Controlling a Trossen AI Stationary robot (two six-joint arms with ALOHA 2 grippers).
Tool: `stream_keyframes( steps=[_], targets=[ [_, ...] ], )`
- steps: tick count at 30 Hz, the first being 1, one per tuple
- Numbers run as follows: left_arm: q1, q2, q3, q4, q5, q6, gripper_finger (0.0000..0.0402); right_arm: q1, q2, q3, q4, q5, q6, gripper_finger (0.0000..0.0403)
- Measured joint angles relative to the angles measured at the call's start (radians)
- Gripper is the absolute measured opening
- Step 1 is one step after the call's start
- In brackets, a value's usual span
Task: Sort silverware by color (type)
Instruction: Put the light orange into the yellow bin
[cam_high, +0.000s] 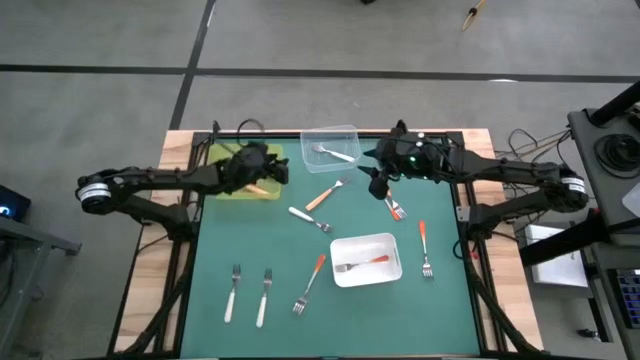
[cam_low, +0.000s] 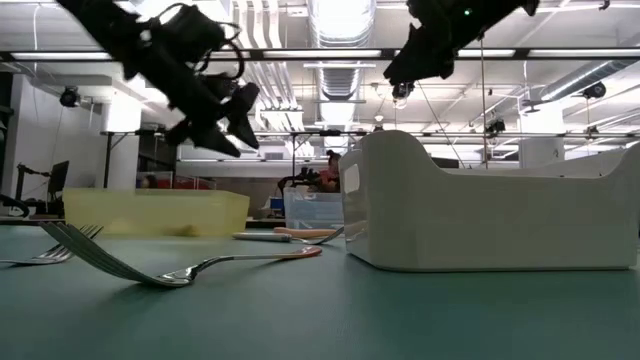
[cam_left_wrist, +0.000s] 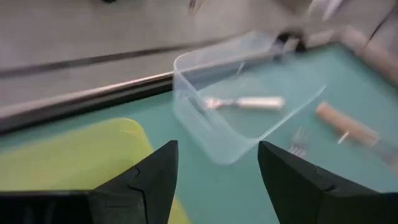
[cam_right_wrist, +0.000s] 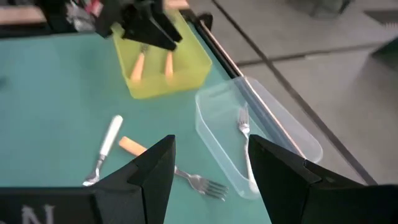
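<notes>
High view: seven forks (cam_high: 233, 292) loose, three trays (cam_high: 366, 259); both arms' jaws apart, empty.

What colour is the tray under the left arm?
Yellow: the tray holds two orange-handled forks, clearest in the right wrist view.

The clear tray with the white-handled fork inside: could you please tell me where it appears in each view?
High view: clear tray at the mat's far edge, centre.
Low view: small in the background, left of the white tray.
Left wrist view: upper centre, fork inside.
Right wrist view: right of centre.
Shared landmark: the yellow tray beside it.
</notes>
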Motion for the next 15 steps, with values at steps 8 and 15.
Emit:
stream_keyframes(
  steps=[8, 15],
  targets=[
    [0.074, 0.093, 0.355, -0.636, 0.007, 0.405, 0.0143, -0.022, -0.096, -0.152, 0.248, 0.003, -0.048, 0.0193],
    [0.203, 0.183, 0.437, -0.776, 0.353, 0.854, 0.0053, -0.119, -0.100, -0.157, 0.265, 0.010, -0.112, 0.0146]
  ],
)
